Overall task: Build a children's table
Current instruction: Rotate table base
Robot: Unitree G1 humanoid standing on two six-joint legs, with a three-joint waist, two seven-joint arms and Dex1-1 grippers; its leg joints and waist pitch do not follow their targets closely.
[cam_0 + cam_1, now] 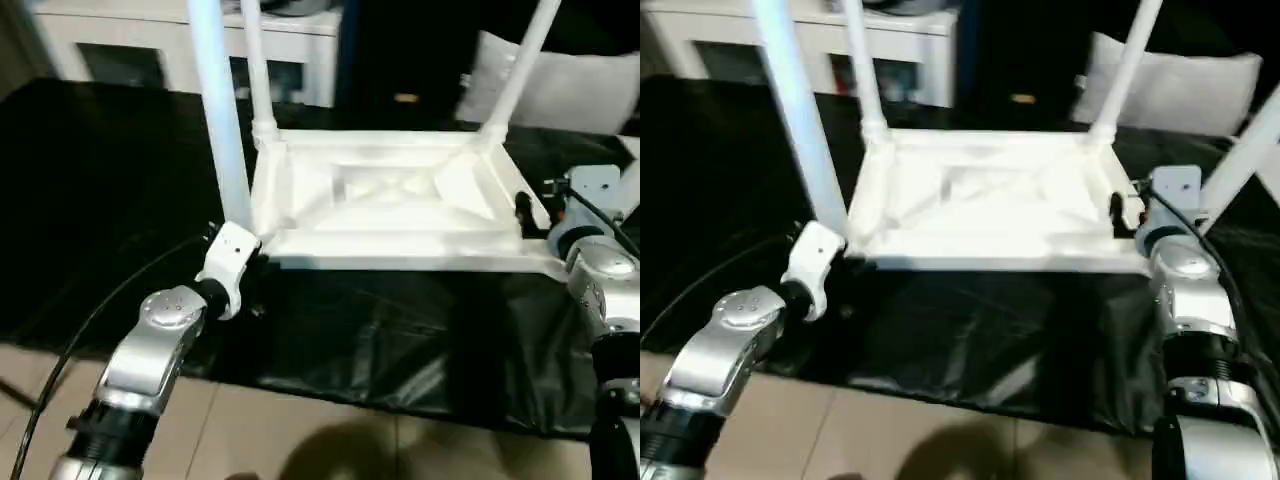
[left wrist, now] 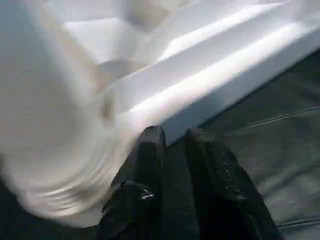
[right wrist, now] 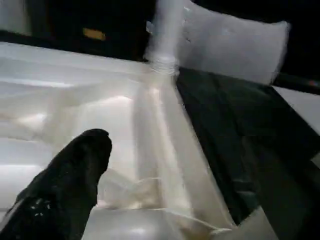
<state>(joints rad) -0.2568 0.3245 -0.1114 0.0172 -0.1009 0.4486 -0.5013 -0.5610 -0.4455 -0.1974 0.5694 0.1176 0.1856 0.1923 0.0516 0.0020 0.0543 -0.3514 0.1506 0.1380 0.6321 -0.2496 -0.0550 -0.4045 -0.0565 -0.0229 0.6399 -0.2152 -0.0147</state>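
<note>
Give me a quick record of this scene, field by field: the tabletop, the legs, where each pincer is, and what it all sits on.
tabletop: white, upside down, ribbed underside up
legs: four standing up from the corners; near-left leg, far-left, far-right, near-right leg
surface: black sheet over a table
left pincer: fingers close together, at the tabletop's edge beside the near-left leg
right pincer: at the near-right corner; fingers open
background: white cabinet, pillow

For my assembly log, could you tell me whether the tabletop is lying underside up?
Yes, the tabletop shows its ribbed underside, with legs rising from its corners.
</note>
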